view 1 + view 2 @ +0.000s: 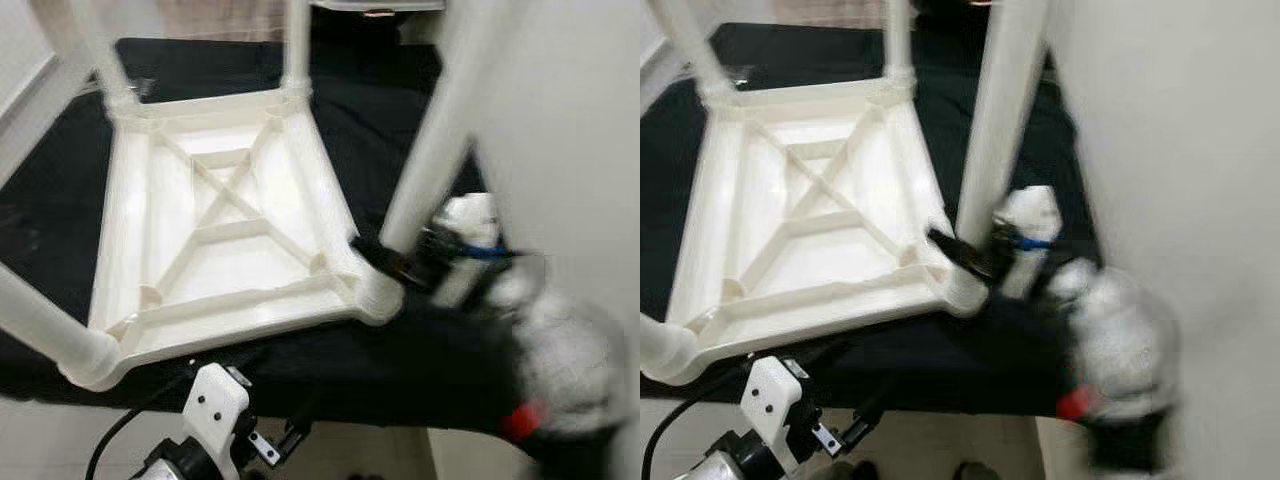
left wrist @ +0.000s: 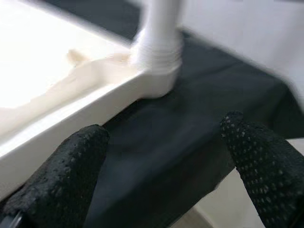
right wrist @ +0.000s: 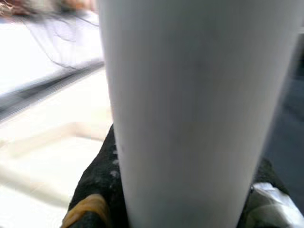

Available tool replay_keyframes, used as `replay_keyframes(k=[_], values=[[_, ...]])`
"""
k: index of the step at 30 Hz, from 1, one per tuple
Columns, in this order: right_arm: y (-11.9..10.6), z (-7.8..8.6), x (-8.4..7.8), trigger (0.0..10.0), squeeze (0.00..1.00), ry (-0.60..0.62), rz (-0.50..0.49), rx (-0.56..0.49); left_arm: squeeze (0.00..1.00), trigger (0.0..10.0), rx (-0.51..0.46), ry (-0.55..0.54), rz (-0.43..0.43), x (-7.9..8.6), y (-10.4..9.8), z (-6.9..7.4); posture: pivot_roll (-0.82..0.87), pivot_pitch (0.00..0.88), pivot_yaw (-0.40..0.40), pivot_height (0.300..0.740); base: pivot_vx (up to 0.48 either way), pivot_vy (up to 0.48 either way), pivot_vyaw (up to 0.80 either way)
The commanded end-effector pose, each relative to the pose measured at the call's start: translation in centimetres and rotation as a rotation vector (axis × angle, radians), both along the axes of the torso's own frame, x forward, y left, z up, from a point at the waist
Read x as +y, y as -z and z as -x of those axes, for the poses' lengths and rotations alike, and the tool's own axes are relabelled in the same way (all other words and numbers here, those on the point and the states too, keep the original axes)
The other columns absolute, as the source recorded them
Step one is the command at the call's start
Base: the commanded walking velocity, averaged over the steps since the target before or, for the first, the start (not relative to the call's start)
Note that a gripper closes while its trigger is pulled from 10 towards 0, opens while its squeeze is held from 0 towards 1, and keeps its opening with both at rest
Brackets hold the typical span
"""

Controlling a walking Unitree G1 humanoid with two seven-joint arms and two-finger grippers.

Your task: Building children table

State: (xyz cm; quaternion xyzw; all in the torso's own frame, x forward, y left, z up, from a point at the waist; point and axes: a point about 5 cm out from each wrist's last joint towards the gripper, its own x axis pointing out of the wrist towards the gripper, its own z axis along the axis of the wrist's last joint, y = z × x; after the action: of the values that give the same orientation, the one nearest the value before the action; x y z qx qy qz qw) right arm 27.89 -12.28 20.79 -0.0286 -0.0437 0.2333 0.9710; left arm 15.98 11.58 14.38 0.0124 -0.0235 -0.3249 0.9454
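A black cloth (image 1: 380, 130) is covering the surface across the middle of the head views, with pale floor showing along the bottom edge. On the cloth a white table (image 1: 225, 235) is lying upside down, taking up the left and centre of the frame. Its ribbed underside is facing up like a shallow tray, and the recess between the crossing ribs is holding nothing. Legs are rising from its corners out of the top and left of the frame.

The near right leg (image 1: 430, 150) is standing in its corner socket, right of centre. The right gripper (image 1: 395, 262) is clamped around this leg just above the socket, its black fingers (image 3: 97, 190) pressing against the white tube in the right wrist view. The right arm is blurred at lower right.

The left gripper (image 2: 164, 161) is hovering low at the bottom left of the head views, off the cloth's near edge. Its fingers (image 2: 61, 175) are spread wide apart, holding nothing, pointing toward a table corner.
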Motion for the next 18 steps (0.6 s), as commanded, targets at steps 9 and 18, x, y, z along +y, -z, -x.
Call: replay_keyframes(k=[9, 18], values=[[4.0, 1.0, 1.0, 10.0, 0.0, 0.067, 0.071, 0.24, 0.0, 10.0, 0.04, 0.014, 0.013, -0.2, 0.7, 0.2, 0.02, 0.212, -0.044, 0.74, 0.0, 0.0, 0.0], [-1.9, 1.7, 3.6, 10.0, 1.0, -0.446, -0.121, 0.022, 0.0, 10.0, 0.037, 0.012, 0.025, -0.1, 0.5, 0.3, 0.02, 0.22, -0.042, 0.74, 0.0, 0.0, 0.0]])
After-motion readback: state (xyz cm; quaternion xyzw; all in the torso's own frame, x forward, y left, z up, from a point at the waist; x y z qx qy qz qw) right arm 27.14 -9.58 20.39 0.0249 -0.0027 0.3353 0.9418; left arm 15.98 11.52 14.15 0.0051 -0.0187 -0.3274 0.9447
